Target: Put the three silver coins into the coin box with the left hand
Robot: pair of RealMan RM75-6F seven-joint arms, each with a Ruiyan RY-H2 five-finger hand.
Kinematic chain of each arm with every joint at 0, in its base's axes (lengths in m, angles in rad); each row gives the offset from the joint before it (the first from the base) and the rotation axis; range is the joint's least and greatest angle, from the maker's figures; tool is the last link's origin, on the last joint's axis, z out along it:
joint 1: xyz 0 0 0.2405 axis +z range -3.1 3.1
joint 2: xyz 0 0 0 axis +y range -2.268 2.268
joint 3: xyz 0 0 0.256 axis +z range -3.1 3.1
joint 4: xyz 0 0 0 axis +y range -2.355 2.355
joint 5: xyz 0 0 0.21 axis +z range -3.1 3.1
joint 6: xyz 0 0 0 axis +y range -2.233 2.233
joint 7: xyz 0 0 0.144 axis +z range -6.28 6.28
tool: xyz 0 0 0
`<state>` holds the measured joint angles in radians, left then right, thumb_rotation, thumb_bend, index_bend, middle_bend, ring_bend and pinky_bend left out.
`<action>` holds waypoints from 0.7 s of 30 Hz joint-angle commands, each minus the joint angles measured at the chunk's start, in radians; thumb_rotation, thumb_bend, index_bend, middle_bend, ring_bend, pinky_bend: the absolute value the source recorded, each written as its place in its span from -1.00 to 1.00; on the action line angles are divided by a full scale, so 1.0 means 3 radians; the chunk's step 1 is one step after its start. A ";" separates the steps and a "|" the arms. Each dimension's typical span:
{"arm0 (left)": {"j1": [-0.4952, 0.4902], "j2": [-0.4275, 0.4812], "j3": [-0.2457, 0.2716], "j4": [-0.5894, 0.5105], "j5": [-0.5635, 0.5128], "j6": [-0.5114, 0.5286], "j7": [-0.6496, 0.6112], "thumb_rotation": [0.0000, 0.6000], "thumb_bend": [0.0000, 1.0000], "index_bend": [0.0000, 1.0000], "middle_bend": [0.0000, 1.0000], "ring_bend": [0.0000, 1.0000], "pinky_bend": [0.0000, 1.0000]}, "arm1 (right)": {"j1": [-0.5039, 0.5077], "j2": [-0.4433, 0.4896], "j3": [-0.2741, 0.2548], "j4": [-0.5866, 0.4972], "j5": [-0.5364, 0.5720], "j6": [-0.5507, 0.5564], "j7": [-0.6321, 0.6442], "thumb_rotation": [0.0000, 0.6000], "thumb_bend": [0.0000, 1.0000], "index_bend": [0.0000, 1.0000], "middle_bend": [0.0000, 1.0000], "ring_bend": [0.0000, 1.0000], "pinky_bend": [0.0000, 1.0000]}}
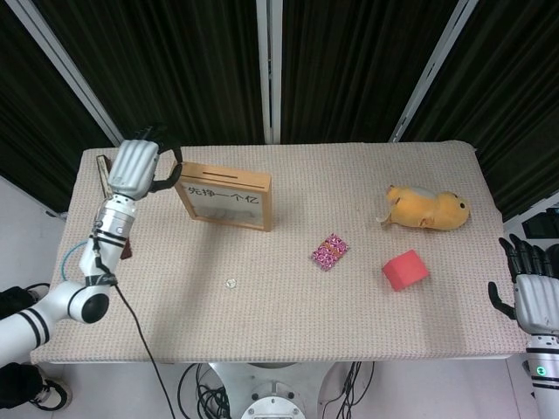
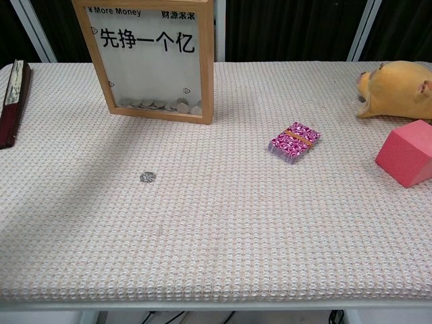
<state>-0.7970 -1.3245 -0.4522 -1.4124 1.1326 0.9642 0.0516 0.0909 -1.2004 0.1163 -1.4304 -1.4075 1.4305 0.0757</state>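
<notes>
The wooden-framed coin box (image 1: 223,194) stands upright at the back left of the table, with several coins lying at its bottom (image 2: 162,105). One silver coin (image 1: 231,284) (image 2: 148,177) lies flat on the cloth in front of the box. My left hand (image 1: 137,168) is raised just left of the box's top left corner, back towards the camera and fingers curled towards the box; whether it holds anything is hidden. My right hand (image 1: 533,297) hangs off the table's right edge, fingers apart and holding nothing. Neither hand shows in the chest view.
A dark red flat case (image 2: 13,101) lies along the left edge, partly behind my left hand in the head view. A pink card deck (image 1: 329,251) sits mid-table. A red block (image 1: 405,269) and a yellow plush toy (image 1: 428,208) are at the right.
</notes>
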 commanded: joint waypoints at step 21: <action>-0.0305 -0.0231 0.0108 0.0142 -0.0261 -0.0244 -0.0207 1.00 -0.13 0.24 -0.29 -0.69 -0.54 | -0.0007 -0.0038 -0.0005 0.0111 0.0019 -0.0013 0.0080 1.00 -0.21 -1.00 -1.00 -1.00 -1.00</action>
<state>-0.8864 -1.3902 -0.4200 -1.3729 1.0540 0.8913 -0.0031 0.0889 -1.2117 0.1148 -1.3972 -1.4017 1.4266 0.0997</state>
